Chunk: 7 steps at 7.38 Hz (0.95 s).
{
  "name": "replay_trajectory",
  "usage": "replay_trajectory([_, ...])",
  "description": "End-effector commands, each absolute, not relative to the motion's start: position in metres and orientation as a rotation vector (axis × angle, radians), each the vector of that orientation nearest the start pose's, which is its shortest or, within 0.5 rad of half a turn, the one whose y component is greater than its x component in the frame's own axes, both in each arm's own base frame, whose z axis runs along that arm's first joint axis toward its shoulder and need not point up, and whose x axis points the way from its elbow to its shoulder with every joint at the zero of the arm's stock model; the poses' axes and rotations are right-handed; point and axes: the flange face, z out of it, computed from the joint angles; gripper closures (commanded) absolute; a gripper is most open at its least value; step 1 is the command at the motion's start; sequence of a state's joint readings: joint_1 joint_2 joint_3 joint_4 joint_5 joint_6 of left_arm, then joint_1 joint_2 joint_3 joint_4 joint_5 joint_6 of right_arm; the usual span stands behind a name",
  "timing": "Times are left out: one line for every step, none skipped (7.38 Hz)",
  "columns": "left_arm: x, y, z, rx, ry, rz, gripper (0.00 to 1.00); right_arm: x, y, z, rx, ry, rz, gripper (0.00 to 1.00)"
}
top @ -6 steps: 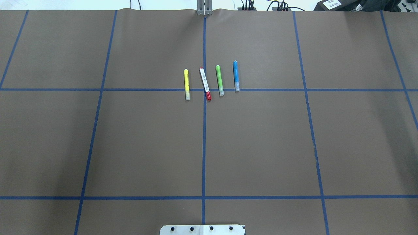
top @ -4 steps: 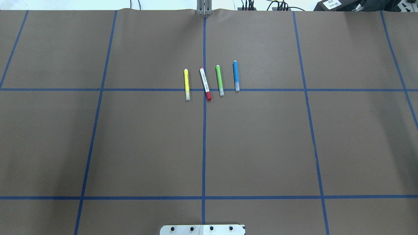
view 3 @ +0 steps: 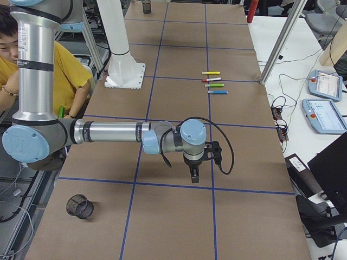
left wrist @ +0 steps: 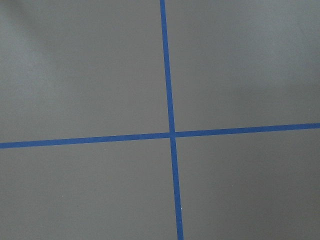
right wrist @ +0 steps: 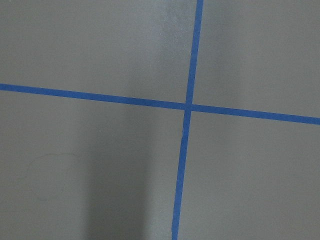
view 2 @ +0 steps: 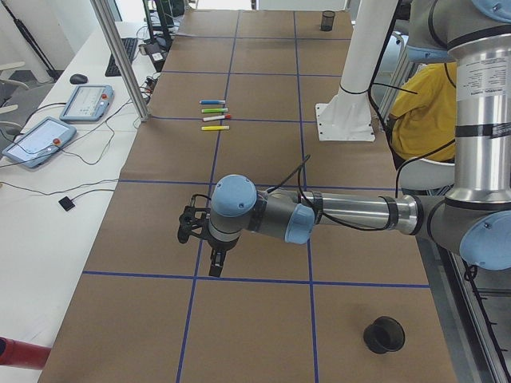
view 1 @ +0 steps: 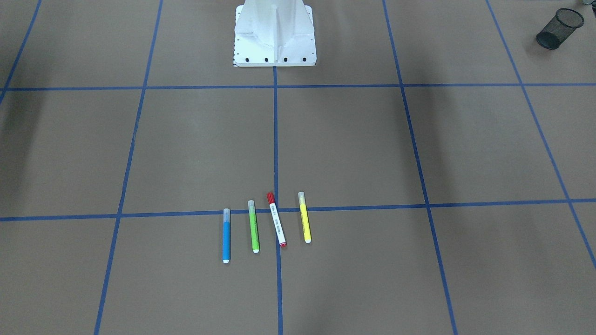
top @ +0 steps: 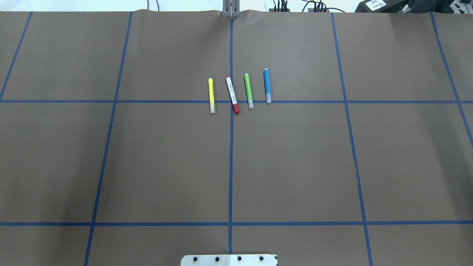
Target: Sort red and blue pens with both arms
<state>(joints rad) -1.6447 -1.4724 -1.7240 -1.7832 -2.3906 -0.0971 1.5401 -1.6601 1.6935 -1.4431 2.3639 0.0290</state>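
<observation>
The red pen (top: pixel 232 95), white-barrelled with a red cap, lies near the table's centre line, also in the front view (view 1: pixel 276 226). The blue pen (top: pixel 266 85) lies two places to its right, parallel (view 1: pixel 226 236). Both arms hang far from the pens, out toward the table's ends. My left gripper (view 2: pixel 214 263) shows only in the left side view, and my right gripper (view 3: pixel 194 173) only in the right side view. Whether either is open or shut, I cannot tell. Both wrist views hold only brown table and blue tape lines.
A green marker (top: pixel 248 90) lies between the two pens and a yellow marker (top: pixel 211 95) left of the red one. Black mesh cups (view 2: pixel 383 335) (view 3: pixel 79 206) stand near each table end. The white pedestal (view 1: pixel 274 35) is at the robot's side. A person in yellow (view 3: pixel 59 70) sits behind it.
</observation>
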Motion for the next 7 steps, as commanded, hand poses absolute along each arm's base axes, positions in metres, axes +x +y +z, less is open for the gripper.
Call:
replay_trajectory([-0.094, -0.466, 0.6, 0.143, 0.848, -0.287, 0.0, 0.048, -0.466, 0.625, 0.13, -0.796, -0.066, 0.0])
replay_trajectory([-0.093, -0.468, 0.593, 0.113, 0.875, -0.362, 0.0, 0.048, -0.466, 0.625, 0.13, -0.796, -0.066, 0.0])
replay_trajectory([-0.089, -0.47, 0.586, 0.115, 0.945, -0.338, 0.0, 0.048, -0.466, 0.626, 0.129, -0.795, -0.067, 0.0])
replay_trajectory([-0.088, -0.469, 0.584, 0.159, 0.957, -0.309, 0.0, 0.048, -0.465, 0.627, 0.128, -0.795, -0.066, 0.0])
replay_trajectory([-0.088, -0.467, 0.584, 0.211, 0.962, -0.282, 0.0, 0.048, -0.465, 0.628, 0.126, -0.796, -0.064, 0.0])
replay_trajectory([-0.088, -0.465, 0.584, 0.238, 0.957, -0.271, 0.0, 0.048, -0.466, 0.627, 0.127, -0.796, -0.063, 0.0])
replay_trajectory([-0.088, -0.47, 0.58, 0.241, 0.955, -0.268, 0.0, 0.048, -0.466, 0.627, 0.127, -0.796, -0.063, 0.0])
